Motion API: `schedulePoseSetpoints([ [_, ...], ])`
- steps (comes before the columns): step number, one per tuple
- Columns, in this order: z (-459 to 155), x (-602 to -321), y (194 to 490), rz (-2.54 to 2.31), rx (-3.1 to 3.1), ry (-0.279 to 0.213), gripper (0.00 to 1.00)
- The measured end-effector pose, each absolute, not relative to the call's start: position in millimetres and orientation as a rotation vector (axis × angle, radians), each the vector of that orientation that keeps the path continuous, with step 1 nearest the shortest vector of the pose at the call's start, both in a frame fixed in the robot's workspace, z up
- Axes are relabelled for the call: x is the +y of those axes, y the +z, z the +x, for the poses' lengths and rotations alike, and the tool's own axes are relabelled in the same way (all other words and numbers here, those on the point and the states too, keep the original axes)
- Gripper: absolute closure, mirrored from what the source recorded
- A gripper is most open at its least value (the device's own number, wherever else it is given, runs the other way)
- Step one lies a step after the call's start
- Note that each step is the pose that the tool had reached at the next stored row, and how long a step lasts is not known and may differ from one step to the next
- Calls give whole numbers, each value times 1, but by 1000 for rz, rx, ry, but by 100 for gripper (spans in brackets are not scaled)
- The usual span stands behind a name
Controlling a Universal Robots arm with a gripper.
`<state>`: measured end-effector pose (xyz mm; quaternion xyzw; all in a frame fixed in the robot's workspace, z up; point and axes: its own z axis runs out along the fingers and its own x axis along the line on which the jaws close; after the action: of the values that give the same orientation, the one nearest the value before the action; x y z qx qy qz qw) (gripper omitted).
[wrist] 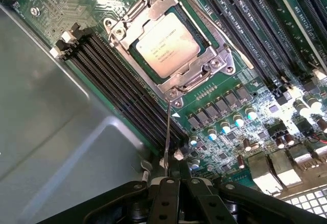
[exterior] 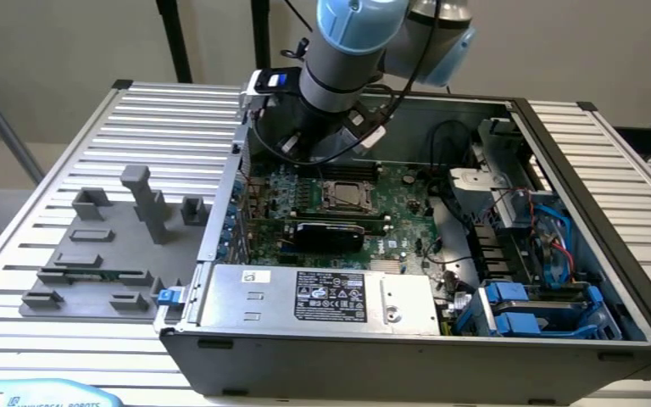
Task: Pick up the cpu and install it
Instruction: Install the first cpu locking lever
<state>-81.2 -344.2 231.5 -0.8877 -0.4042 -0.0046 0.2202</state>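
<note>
Your gripper [wrist: 172, 180] is fully closed, the fingers pressed together with no gap. It hangs just above the motherboard [wrist: 230, 96], near the black memory slots [wrist: 117, 86].

A thin metal lever [wrist: 167, 132] runs from the corner of the cpu socket frame [wrist: 196, 73] down to your fingertips. You can't tell whether its end is pinched between them or only passes beside them, because the finger bodies cover the spot. Nothing else is in the grip.

The cpu [wrist: 166, 45] is not in the gripper. It sits flat in the socket, silvery top up, with the metal frame around its edges. In the exterior view you see the cpu [exterior: 346, 195] mid-board inside the open computer case [exterior: 416, 356], behind the power supply [exterior: 314, 297].

In the exterior view the arm [exterior: 342, 51] reaches down into the back of the case, and its wrist blocks the fingers. The print on the cpu lid is too small to read. A grey metal panel [wrist: 56, 106] lies beside the board in the wrist view.

The grey tray blocks [exterior: 111, 246] are on the slatted table [exterior: 179, 119] to the exterior view's left of the case, well apart from the gripper.
</note>
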Motion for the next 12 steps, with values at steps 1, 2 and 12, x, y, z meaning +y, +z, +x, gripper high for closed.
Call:
schedulePoseSetpoints([
  [1,-81,-344,232,-2457,-1113,-14,89],
  [2,-81,-345,232,-2458,-1109,-15,89],
  [12,-74,-347,239,-2465,-1087,-22,89],
])
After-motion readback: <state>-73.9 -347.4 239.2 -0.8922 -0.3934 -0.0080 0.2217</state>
